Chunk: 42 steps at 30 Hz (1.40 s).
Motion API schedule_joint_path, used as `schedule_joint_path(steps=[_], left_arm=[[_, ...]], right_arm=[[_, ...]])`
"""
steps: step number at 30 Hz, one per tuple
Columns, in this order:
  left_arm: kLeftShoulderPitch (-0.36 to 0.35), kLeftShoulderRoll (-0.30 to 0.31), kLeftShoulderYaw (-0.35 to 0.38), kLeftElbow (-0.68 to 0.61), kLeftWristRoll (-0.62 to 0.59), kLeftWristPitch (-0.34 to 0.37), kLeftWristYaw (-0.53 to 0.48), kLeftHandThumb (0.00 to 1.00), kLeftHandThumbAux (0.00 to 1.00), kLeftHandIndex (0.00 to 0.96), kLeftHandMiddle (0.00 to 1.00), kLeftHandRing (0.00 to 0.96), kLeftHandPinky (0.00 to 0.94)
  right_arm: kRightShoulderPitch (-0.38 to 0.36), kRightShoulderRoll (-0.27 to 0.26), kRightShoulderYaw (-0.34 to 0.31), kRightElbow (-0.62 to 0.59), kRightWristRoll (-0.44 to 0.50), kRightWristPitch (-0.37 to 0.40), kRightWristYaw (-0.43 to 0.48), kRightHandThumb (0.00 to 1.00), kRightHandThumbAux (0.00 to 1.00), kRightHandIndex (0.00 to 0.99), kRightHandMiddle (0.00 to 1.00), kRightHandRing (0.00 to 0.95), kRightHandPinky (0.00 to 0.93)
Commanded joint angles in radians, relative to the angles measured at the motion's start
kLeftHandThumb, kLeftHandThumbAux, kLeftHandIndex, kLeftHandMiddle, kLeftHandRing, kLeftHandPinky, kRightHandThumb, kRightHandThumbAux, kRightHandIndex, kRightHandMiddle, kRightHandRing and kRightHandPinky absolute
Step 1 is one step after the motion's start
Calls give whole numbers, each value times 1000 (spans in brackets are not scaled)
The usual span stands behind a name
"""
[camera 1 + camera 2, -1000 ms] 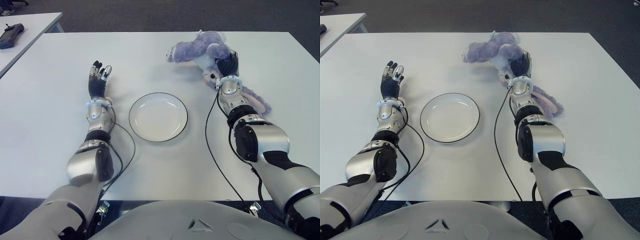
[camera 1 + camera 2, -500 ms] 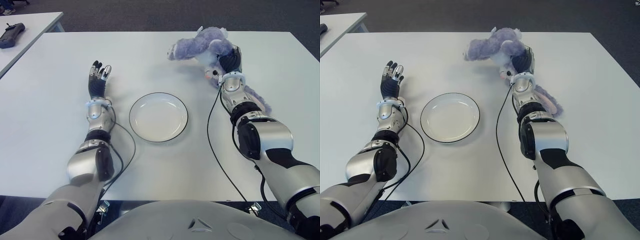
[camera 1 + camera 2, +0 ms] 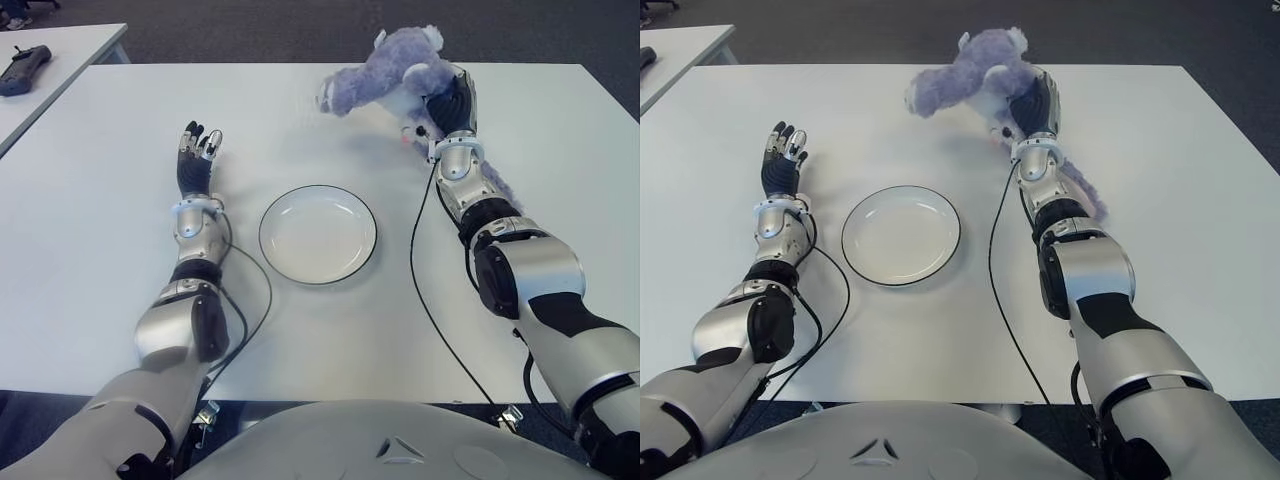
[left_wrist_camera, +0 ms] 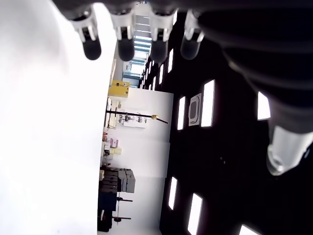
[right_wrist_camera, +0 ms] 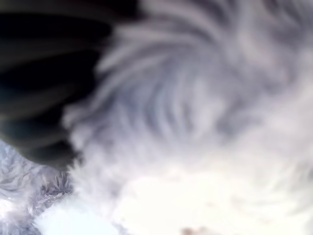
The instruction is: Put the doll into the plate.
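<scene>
The doll is a fluffy purple and white plush. It hangs off the table at the far right, with my right hand shut on its body. Its long ear or tail trails down behind my right forearm. Purple and white fur fills the right wrist view. The white plate with a dark rim sits at the table's middle, nearer to me and left of the doll, with nothing in it. My left hand shows left of the plate with its fingers spread and nothing in them.
The white table has bare room on both sides of the plate. A second table stands at the far left with a black device on it. Black cables run along both forearms.
My right hand has lifted the doll off the table and carried it slightly left and away from me. The left hand and the plate have not moved.
</scene>
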Motion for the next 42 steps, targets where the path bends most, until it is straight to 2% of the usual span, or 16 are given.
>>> schedule_joint_path(steps=[1,11,23,31,42], left_arm=[[231,-149,29,170,-55,55,4,0,538,19,76,52,29],[229,-149,27,171,-49,56,14,0,557,29,85,56,35],[227,-154,16,169,-36,47,33,0,532,30,80,51,25],[227,-153,9,170,-30,55,42,0,527,29,80,49,23],[227,-153,8,171,-31,55,38,0,536,26,79,49,30]], right_arm=[[-42,5,52,-14,-30,-101,-19,698,718,439,867,869,831],[-48,30,109,-31,-49,-189,-24,697,720,438,870,872,852],[-57,60,198,-66,-128,-264,-123,697,719,438,873,870,861],[-54,75,228,-76,-140,-328,-123,700,717,439,872,869,861],[-5,108,301,-105,-182,-447,-140,702,715,439,851,851,835]])
